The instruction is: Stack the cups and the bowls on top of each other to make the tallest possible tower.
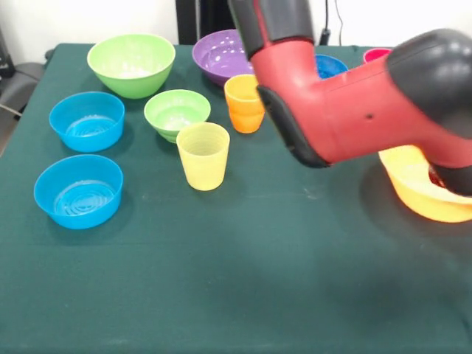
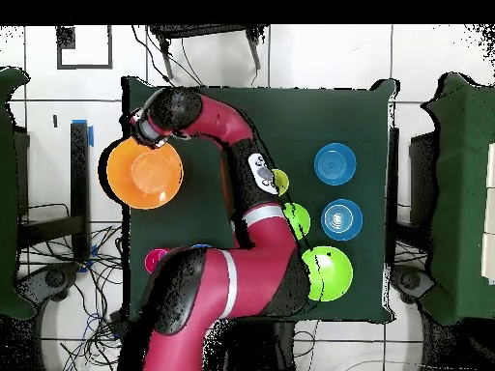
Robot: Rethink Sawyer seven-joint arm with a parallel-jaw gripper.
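No stacking shows yet: every cup and bowl sits apart on the green table (image 1: 243,295), so the tower is unbuilt. The gripper (image 2: 147,135) is at the end of the arm (image 1: 346,110), right over the far rim of the huge orange bowl (image 2: 145,174); in the overhead view that is about ten o'clock from the table's centre. Whether its jaws are parted or closed, or grip the rim, I cannot tell: the wrist hides them from above, and the forearm hides them in the front view.

Working outward in the front view, the orange bowl lies at about three o'clock, upright and partly behind the arm. The red cup (image 1: 376,54) and the small dark blue bowl (image 1: 330,65) peep out past the arm at about one o'clock. The large purple bowl (image 1: 220,55) is at twelve, with the orange cup (image 1: 244,103) just in front of it. The yellow cup (image 1: 203,155) stands near the centre, the small green bowl (image 1: 176,113) just beside it at eleven, and the large green bowl (image 1: 131,64) beyond. Two light blue bowls, one (image 1: 87,121) behind the other (image 1: 78,191), sit at nine o'clock.

My reading is that the base is being dealt with first, and all the other nine pieces remain to be placed.
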